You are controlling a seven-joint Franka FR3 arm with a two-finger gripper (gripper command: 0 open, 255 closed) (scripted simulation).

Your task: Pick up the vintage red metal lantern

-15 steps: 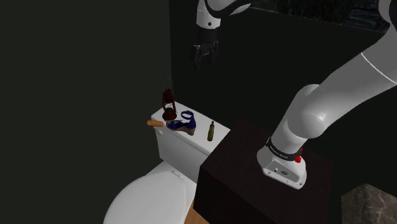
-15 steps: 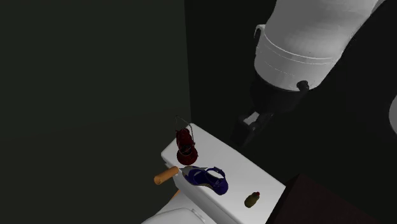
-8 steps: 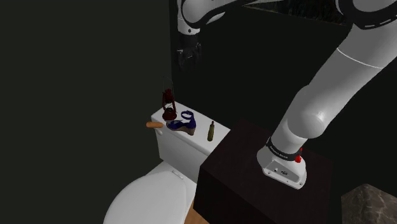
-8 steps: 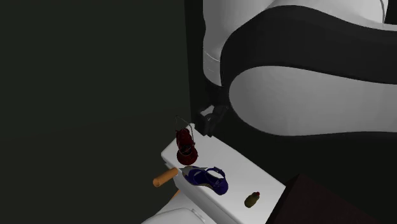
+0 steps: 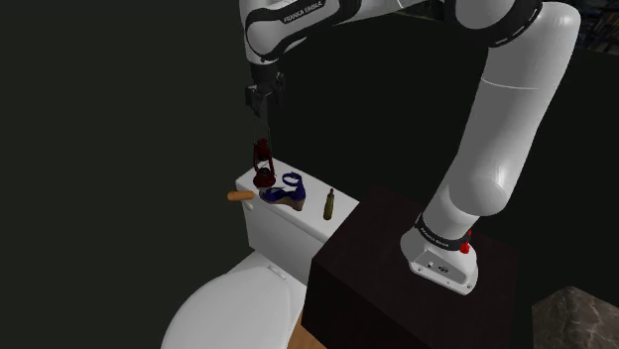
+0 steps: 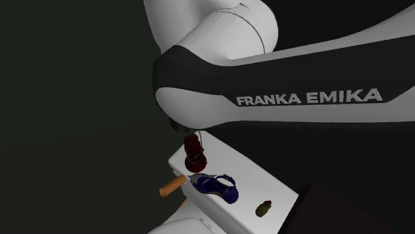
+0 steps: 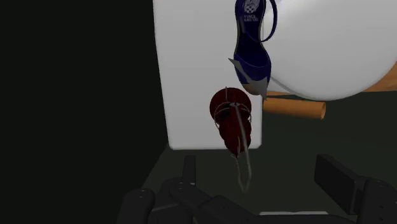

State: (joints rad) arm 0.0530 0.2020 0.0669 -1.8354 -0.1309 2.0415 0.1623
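A dark red lantern (image 5: 262,167) stands upright on a white toilet tank lid (image 6: 249,173), at the lid's left end in the shoulder view. Its long axis is vertical and its thin wire handle points straight up. The black pincer (image 5: 262,102) hangs directly above, fingers (image 7: 189,167) spread apart and gripping nothing, with the wire rising between them untouched. Just right of the lantern lies a blue sandal (image 5: 285,190); an olive bottle (image 5: 329,203) stands farther right. An orange stub (image 5: 238,194) juts out at the left.
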